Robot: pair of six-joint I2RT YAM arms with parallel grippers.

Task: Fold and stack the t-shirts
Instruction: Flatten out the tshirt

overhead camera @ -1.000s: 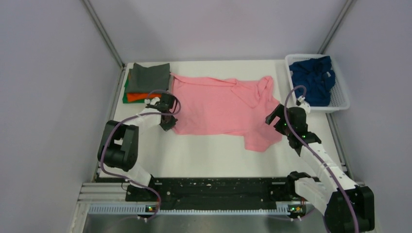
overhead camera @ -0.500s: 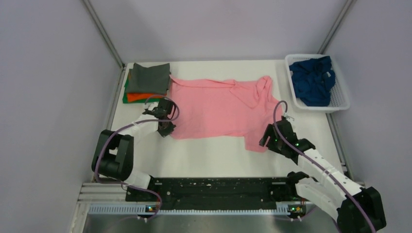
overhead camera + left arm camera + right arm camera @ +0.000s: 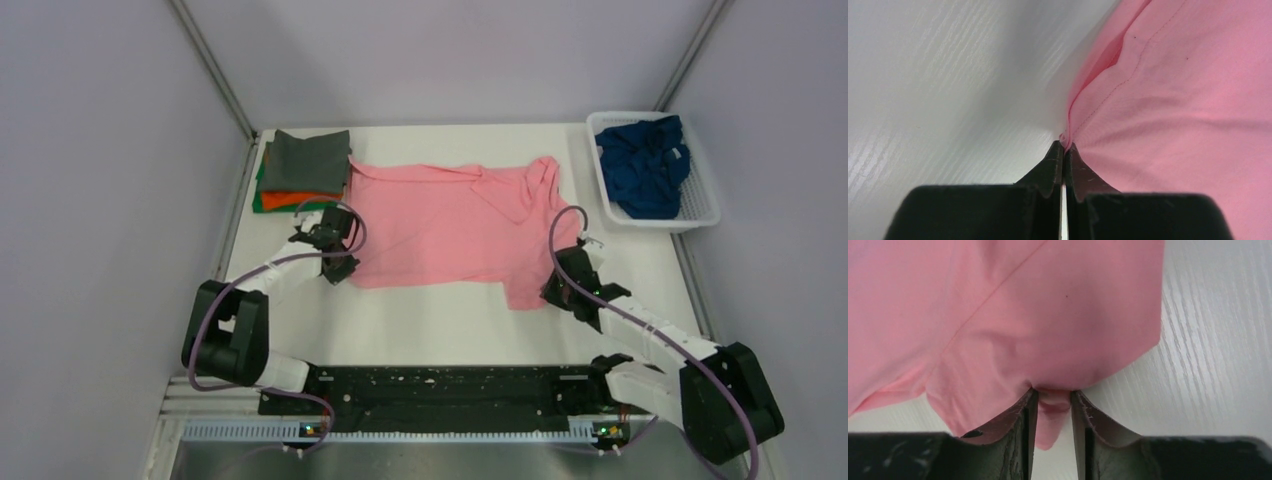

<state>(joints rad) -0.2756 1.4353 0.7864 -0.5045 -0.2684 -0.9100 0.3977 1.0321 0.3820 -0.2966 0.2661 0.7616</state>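
Both arms stretch low over the surface (image 3: 420, 325). The left tool (image 3: 1064, 145) pinches the pink shirt (image 3: 450, 225) at its hem, and the right tool (image 3: 1054, 392) narrowly grips its sleeve.

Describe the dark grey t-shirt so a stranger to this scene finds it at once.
On the white table, look to the far left corner, where folded shirts are stacked beside the spread pink t-shirt. The dark grey t-shirt is the top layer, with the orange shirt and green shirt peeking out beneath it.
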